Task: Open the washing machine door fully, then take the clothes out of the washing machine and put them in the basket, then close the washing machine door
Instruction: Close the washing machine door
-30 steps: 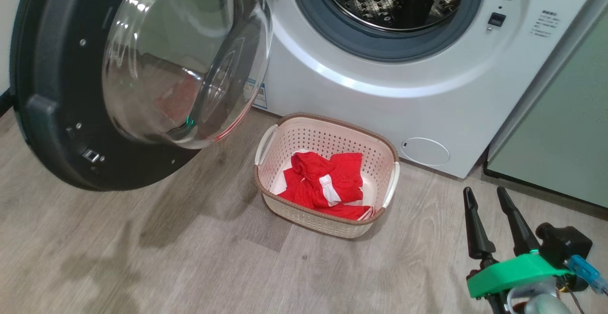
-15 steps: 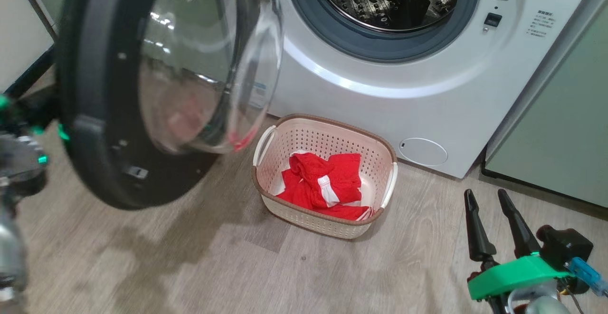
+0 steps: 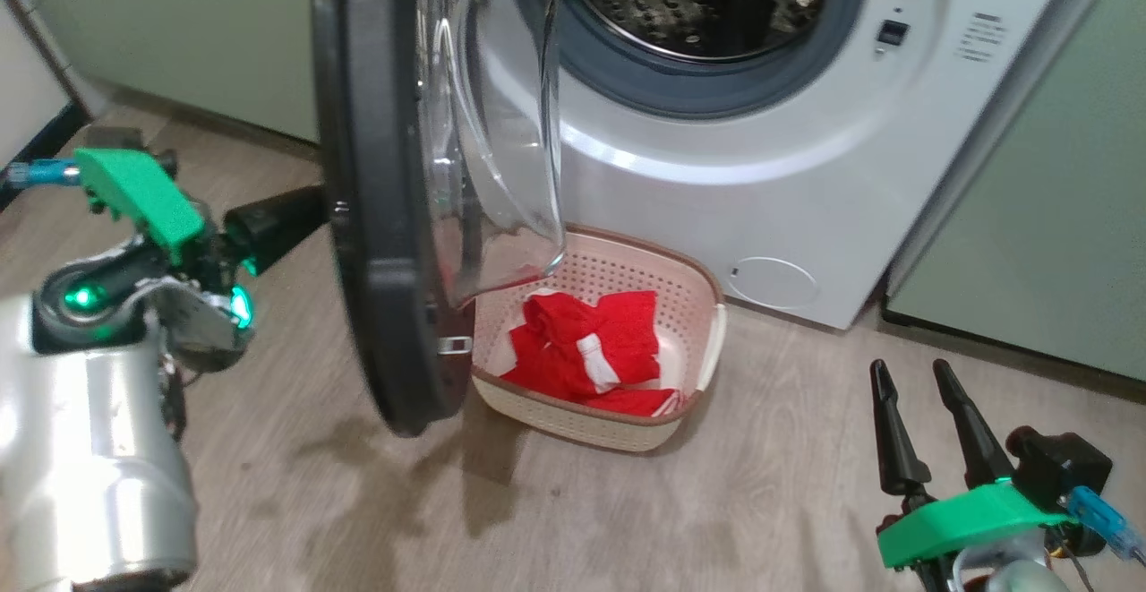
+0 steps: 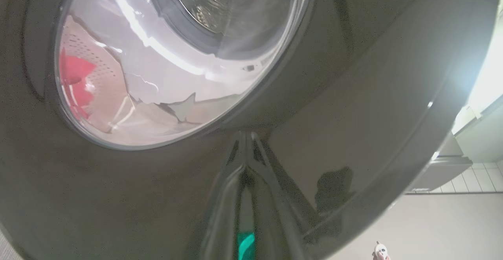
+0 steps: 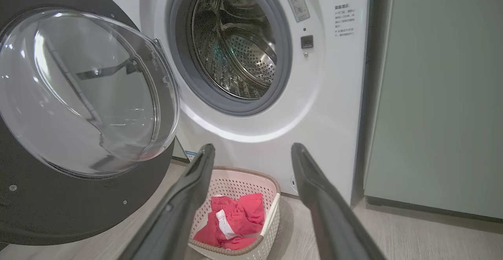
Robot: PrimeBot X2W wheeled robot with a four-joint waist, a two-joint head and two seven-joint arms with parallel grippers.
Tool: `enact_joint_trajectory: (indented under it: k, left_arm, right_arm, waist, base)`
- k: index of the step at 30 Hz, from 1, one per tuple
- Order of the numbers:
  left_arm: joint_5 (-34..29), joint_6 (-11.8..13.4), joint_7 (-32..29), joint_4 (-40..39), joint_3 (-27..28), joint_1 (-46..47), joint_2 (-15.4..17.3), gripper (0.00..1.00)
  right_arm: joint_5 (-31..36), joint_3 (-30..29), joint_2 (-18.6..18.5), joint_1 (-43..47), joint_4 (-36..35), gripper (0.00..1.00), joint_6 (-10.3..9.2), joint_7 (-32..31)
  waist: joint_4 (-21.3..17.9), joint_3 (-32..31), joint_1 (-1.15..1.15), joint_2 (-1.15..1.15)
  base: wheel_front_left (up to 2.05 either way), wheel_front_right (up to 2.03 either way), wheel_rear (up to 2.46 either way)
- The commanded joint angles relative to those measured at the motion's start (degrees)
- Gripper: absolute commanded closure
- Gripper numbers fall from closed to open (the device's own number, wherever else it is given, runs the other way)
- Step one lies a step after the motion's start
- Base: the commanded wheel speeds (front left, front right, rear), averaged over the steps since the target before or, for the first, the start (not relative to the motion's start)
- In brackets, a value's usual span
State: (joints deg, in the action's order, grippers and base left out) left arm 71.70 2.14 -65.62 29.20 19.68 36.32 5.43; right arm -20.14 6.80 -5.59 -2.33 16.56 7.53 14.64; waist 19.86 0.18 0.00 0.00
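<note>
One white washing machine (image 3: 806,171) stands ahead of your robot. Its grey-ringed drum mouth is uncovered, and a pale green cabinet (image 3: 1056,216) sits against its right side.

Next in size, the washing machine door (image 3: 376,216) hangs swung out at the left of that mouth. It is close to edge-on in the head view. Its clear bowl window faces the machine, and its glossy black outer face is turned towards your left arm.

The basket (image 3: 709,305) sits on the wood-pattern floor (image 3: 627,520) directly in front of the machine, below the drum mouth. In the head view the door's lower rim covers its left end. The clothes (image 3: 582,350) lie bunched inside it, red with a white stripe, below the brown rim.

Your left gripper (image 4: 245,165) has its tips against the door's black outer face, just beside the edge of the window in the left wrist view. Its fingers are pressed together and pinch nothing.

Your right gripper (image 3: 907,366) hangs low at the right, well apart from the basket and the machine. Its jaws are spread and empty, with the fingers pointing towards the machine front.
</note>
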Motion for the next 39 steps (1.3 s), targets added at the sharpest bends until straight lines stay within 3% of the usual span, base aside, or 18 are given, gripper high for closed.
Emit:
enact_joint_trajectory:
  k: [1, 9, 25, 31, 39]
  left_arm:
    - [0.6, 0.3, -0.7, -4.1, 0.3, 1.0, 0.3, 1.00]
    - [0.5, 0.1, 4.1, -6.9, 0.2, -1.5, -1.5, 1.00]
    - [0.8, -4.7, 11.4, 0.9, 1.4, 0.6, -1.8, 1.00]
    - [1.4, -6.8, 13.0, 4.3, 1.6, 2.0, -1.7, 1.00]
    - [1.7, -8.6, 14.5, 6.2, 1.7, 1.5, -1.6, 1.00]
  right_arm:
    - [0.3, 1.2, -0.4, -1.3, -1.5, 0.00, -0.04, 0.4]
    - [0.3, 1.1, -1.0, -2.0, -1.3, 0.00, -0.04, 0.4]
    - [0.2, 0.1, -1.3, -1.7, -1.1, 0.00, -0.04, 0.4]
    - [0.0, 0.0, -1.3, -1.5, -1.1, 0.00, -0.04, 0.4]
    - [0.0, -0.3, -0.9, -1.2, -1.3, 0.00, -0.04, 0.4]
  waist:
    - [-1.8, 0.0, 0.00, 0.00]
    - [-10.7, 0.4, 0.00, 0.00]
    - [-27.1, 1.3, 0.00, 0.00]
    - [-28.9, 1.1, 0.00, 0.00]
    - [-27.1, 0.4, 0.00, 0.00]
  base:
    - [0.00, 0.00, 0.00]
    - [0.00, 0.00, 0.00]
    - [0.00, 0.00, 0.00]
    - [0.00, 0.00, 0.00]
    - [0.00, 0.00, 0.00]
